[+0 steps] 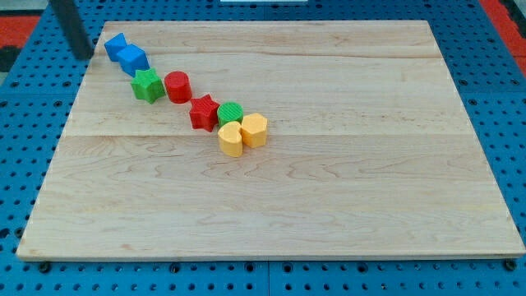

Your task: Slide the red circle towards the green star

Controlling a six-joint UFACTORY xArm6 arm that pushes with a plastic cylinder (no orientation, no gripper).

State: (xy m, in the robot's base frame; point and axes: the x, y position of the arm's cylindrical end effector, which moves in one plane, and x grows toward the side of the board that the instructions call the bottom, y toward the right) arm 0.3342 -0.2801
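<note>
The red circle (177, 85) sits on the wooden board at the upper left, touching the right side of the green star (148, 85). My tip (83, 55) is at the view's top left, just off the board's left edge, well to the left of both blocks and touching none. Only the lower part of the rod shows.
Two blue blocks (126, 53) lie above the green star. A red star (203, 113), a green circle (231, 113), a yellow heart (231, 139) and a yellow hexagon (255, 129) cluster lower right of the red circle. The wooden board (329, 189) lies on a blue pegboard.
</note>
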